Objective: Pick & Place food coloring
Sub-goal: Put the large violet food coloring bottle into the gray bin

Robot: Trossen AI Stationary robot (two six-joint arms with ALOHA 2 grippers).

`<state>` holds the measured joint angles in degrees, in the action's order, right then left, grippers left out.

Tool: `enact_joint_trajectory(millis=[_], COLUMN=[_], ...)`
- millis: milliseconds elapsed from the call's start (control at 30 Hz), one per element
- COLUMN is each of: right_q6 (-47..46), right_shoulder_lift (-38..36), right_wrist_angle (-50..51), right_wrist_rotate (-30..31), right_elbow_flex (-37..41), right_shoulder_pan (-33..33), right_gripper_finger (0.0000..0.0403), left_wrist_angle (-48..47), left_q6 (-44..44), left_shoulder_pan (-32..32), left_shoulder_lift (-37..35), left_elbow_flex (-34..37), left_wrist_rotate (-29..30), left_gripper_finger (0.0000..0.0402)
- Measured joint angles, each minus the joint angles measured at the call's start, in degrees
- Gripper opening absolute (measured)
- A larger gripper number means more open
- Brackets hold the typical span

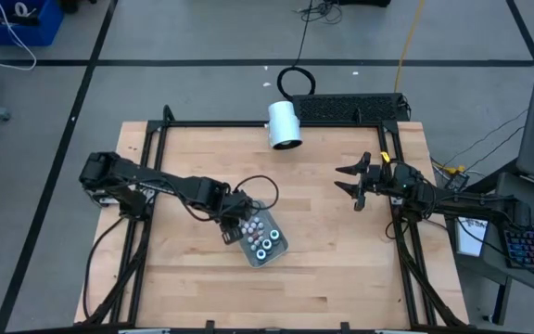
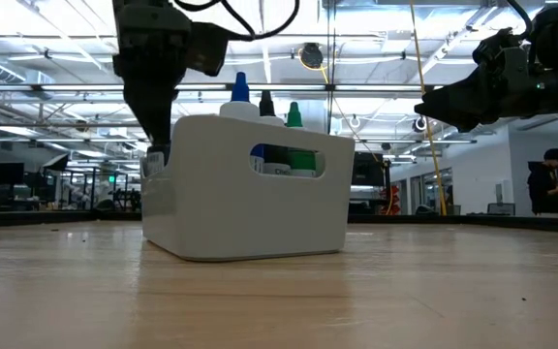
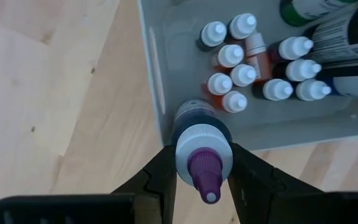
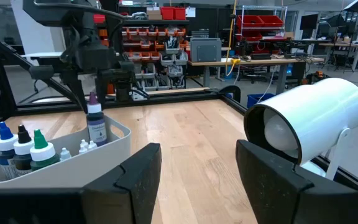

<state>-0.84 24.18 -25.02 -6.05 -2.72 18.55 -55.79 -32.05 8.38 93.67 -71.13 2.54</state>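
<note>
A pale bin (image 1: 276, 249) on the wooden table holds several small food coloring bottles with white caps (image 3: 238, 74) and taller ones with blue, black and green caps (image 2: 265, 102). My left gripper (image 3: 204, 165) hangs over the bin's left end, shut on a dark food coloring bottle (image 4: 96, 124) with a purple tip (image 3: 206, 174). My right gripper (image 1: 355, 182) waits open, level above the table's right side, with nothing between its fingers (image 4: 135, 180). My left gripper pinches the bottle's white collar (image 3: 194, 140), just below the purple tip, between its two fingers (image 3: 160, 174). The fingers come from above, pointing down. The bottle hangs upright, and its lower end sinks behind the bin's wall (image 4: 114, 140); whether it stands on the floor, I cannot tell.
A large white cylinder (image 1: 284, 124) on a stand sits at the table's far edge. A black frame (image 1: 248, 127) runs around the table. Bare wood lies between the bin and my right gripper. A person (image 2: 550, 184) stands in the room beyond.
</note>
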Motion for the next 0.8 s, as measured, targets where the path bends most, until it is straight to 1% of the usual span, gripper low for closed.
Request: enact_joint_trajectory(millis=[300,400,733,767,800], right_q6=[0.0,0.0,0.01,0.0,0.0], right_shoulder_lift=[0.0,0.0,-0.01,-0.02,-0.02], right_wrist_angle=[0.0,0.0,0.0,0.0,0.0], right_wrist_rotate=[-0.02,-0.02,-0.01,0.0,-0.02], right_elbow_flex=[0.0,-0.02,-0.01,-0.01,0.0], right_shoulder_pan=[0.02,0.0,0.02,0.0,0.02], right_gripper_finger=[0.0196,0.0196,0.0196,0.0196,0.0196], left_wrist_angle=[2.3,3.48,3.56,3.56,3.56], left_q6=[0.02,0.2,-1.0,-1.12,-1.22], left_shoulder_pan=[-0.1,-0.1,-0.1,-0.1,-0.1], left_shoulder_lift=[-0.02,-0.02,-0.02,-0.02,-0.02], left_elbow_flex=[1.3,1.3,1.3,1.3,1.3], left_wrist_rotate=[-0.16,-1.14,-1.02,-1.02,-1.02], left_gripper_finger=[0.0119,0.0119,0.0119,0.012,0.0129])
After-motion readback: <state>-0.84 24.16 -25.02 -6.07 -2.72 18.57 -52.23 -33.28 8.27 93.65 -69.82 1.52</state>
